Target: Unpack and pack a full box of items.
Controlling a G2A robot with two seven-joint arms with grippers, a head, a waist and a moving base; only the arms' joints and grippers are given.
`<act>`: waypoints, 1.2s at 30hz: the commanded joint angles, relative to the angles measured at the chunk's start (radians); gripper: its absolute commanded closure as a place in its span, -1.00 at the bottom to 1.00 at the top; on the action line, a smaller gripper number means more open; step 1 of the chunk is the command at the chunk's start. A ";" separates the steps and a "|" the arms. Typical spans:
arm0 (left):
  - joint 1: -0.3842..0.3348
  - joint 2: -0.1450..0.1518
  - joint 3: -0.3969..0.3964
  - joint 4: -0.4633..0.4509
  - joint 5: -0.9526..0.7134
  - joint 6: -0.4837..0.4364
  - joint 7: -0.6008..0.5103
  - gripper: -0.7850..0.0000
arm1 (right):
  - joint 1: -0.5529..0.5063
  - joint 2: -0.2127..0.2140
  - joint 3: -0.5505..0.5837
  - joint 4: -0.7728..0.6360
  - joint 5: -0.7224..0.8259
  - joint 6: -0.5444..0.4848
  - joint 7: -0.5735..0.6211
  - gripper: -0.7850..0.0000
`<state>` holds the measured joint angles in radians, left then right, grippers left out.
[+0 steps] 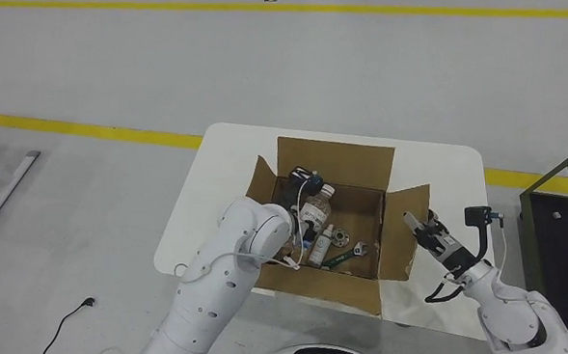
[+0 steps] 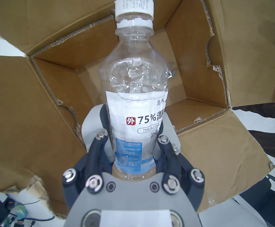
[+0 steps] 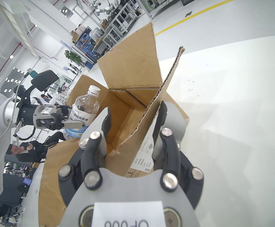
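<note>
An open cardboard box stands in the middle of the white table. My left gripper is shut on a clear bottle with a white cap and a white-and-blue label, held upright over the box's inside. From above, the bottle sits at the box's left part. My right gripper is open at the box's right side, its fingers astride the raised right flap. The right wrist view also catches the bottle in the left gripper.
Inside the box lie a green-handled wrench, a round metal part and a white tube. A metal rack stands right of the table. Bare tabletop lies behind and to the right of the box.
</note>
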<state>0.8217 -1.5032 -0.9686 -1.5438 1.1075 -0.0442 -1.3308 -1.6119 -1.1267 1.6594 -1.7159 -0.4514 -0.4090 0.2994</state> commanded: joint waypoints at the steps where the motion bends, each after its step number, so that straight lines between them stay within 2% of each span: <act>1: 0.000 0.000 0.000 0.000 0.000 0.000 0.000 1.00 | 0.000 0.000 0.000 0.000 0.000 0.000 0.000 1.00; 6: 0.005 0.001 -0.001 -0.004 0.002 -0.001 0.015 1.00 | 0.000 -0.001 -0.001 -0.001 0.017 0.010 -0.013 1.00; 9: 0.014 0.007 -0.023 -0.044 0.007 -0.008 0.010 1.00 | 0.003 -0.001 0.012 0.004 0.042 0.025 -0.017 1.00; 18: 0.055 0.040 -0.177 -0.306 0.022 0.009 -0.119 1.00 | 0.022 0.002 0.048 0.011 0.156 0.077 0.052 1.00; 22: 0.083 0.056 -0.249 -0.367 0.078 0.024 -0.160 1.00 | 0.032 0.005 0.063 0.008 0.191 0.092 0.098 1.00; 27: 0.115 0.073 -0.333 -0.347 0.170 0.063 -0.191 1.00 | 0.035 0.008 0.074 0.006 0.206 0.108 0.126 0.95; 32: 0.129 0.082 -0.358 -0.280 0.254 0.082 -0.198 1.00 | 0.043 0.009 0.075 0.021 0.208 0.113 0.134 0.91; 36: 0.135 0.086 -0.366 -0.184 0.278 0.088 -0.183 1.00 | 0.048 0.010 0.076 0.032 0.212 0.113 0.136 0.92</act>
<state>0.9567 -1.4186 -1.3351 -1.7638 1.3723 0.0446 -1.5218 -1.5658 -1.1168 1.7343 -1.6870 -0.2408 -0.2962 0.4347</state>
